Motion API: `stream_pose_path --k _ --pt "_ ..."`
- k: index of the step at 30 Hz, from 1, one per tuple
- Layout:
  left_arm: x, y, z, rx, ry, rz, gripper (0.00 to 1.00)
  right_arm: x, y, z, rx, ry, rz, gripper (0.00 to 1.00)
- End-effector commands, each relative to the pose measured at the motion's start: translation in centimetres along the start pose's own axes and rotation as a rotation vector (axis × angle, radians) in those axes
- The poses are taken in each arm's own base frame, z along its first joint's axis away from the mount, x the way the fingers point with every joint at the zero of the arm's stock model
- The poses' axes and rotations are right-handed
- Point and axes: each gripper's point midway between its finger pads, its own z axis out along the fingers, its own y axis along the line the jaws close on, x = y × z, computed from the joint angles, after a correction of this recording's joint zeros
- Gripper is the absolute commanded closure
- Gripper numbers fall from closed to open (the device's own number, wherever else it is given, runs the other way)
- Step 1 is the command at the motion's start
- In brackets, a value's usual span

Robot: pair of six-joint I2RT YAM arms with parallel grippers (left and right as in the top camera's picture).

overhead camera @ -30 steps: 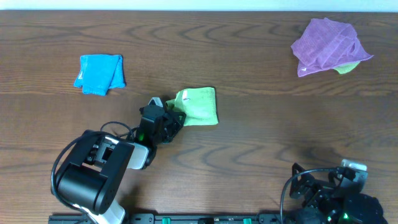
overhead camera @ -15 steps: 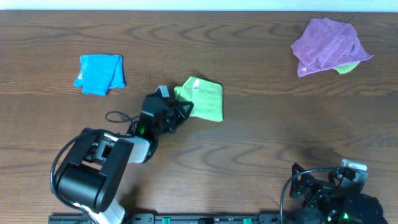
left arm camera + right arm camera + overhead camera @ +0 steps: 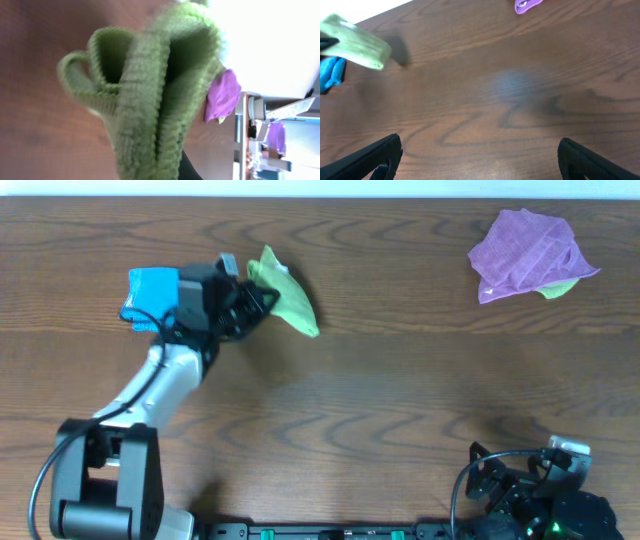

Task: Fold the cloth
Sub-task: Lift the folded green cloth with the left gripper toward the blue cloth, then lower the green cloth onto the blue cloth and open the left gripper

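The lime-green cloth is folded into a thick bundle and hangs lifted above the table at the back left. My left gripper is shut on its left end. In the left wrist view the cloth fills the middle of the frame, its folded layers pinched together at the bottom. The right wrist view shows the cloth far off at the upper left. My right gripper is open and empty, high over bare wood at the front right, its fingertips wide apart.
A blue folded cloth lies at the back left, partly behind my left arm. A purple cloth lies crumpled at the back right, with a bit of green cloth under its edge. The table's far edge runs just behind them.
My left gripper has lifted the green cloth off the table's middle and carried it back and to the left, next to the blue cloth. The right arm has not moved.
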Motion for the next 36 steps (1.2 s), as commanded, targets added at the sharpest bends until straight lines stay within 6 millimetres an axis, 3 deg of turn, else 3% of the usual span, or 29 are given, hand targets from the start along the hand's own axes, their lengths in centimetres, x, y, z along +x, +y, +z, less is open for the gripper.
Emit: stream_pose_path --k 1,8,19,24,36 --pt "-3.8 -2.9 -2.1 0.006 -0.061 0.160 0.94 -0.1 -0.2 0.0 0.008 -0.010 0.023 0.01" --pt "-9.6 -3.1 -5.8 -0.043 -0.175 0.175 0.94 -0.1 -0.2 0.0 0.008 -0.010 0.023 0.01" --pt "-14.6 1.4 -10.1 -0.148 -0.318 0.148 0.94 -0.1 -0.2 0.0 0.008 -0.010 0.022 0.01" --pt "-15.3 3.0 -10.0 -0.208 -0.344 0.151 0.94 -0.1 -0.2 0.0 0.008 -0.010 0.022 0.01" --pt "-16.5 6.1 -7.6 -0.247 -0.355 0.140 0.94 -0.1 -0.2 0.0 0.008 -0.009 0.023 0.01"
